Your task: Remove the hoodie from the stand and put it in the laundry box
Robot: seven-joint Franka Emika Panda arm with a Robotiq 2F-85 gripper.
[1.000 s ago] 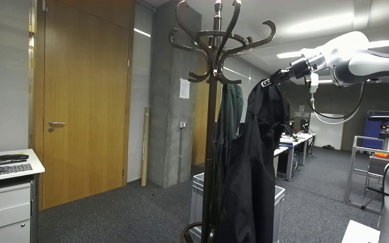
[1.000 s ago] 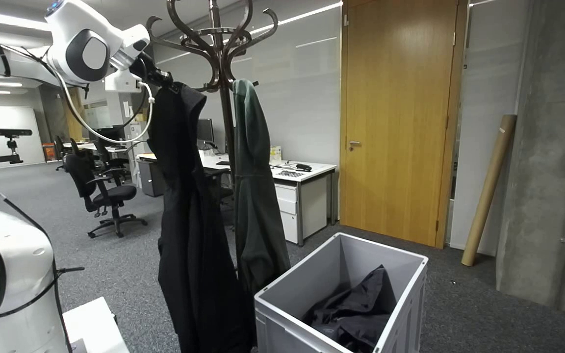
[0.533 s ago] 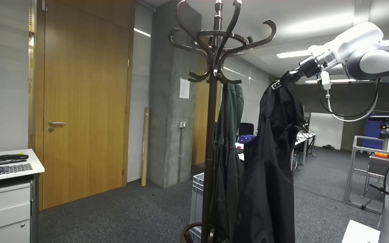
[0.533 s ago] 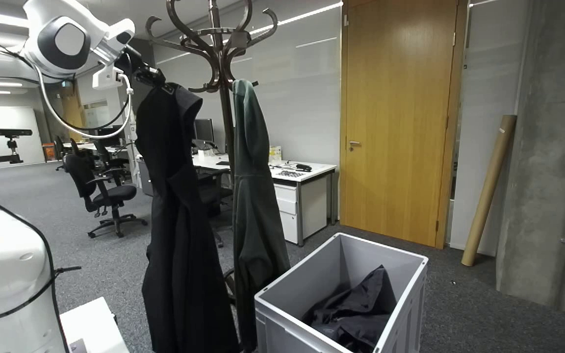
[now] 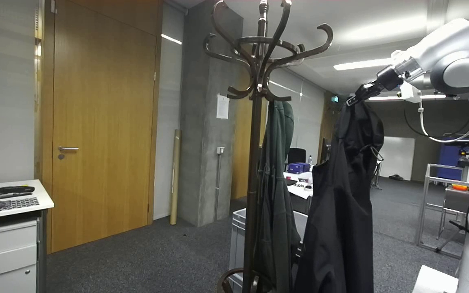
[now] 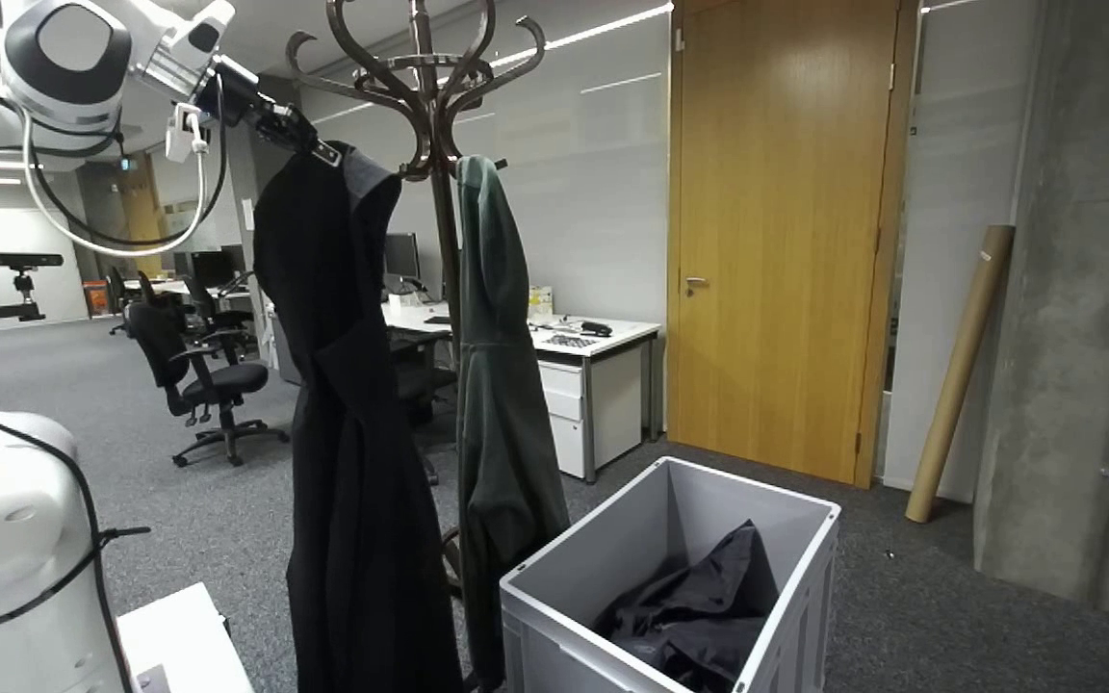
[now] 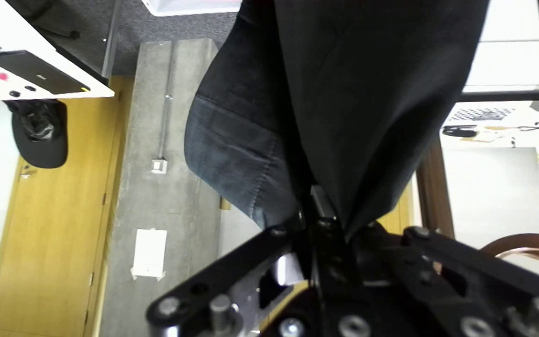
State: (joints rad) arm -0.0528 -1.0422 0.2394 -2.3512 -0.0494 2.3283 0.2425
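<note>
In an exterior view, a tall dark-brown bentwood coat stand [image 5: 255, 162] carries a long dark grey-green coat [image 5: 276, 162]; right of the stand and apart from its hooks, a black pincer [image 5: 352, 99] pinches the top of a long, limp, plain black hoodie [image 5: 340, 215]. In an exterior view, a light-grey rectangular plastic laundry box [image 6: 728, 510] stands right of the stand, holding crumpled dark fabric [image 6: 699, 621]; the hoodie hangs left of the stand. In the wrist view, the pincer is clamped on the hoodie, left of the stand's pole.
</note>
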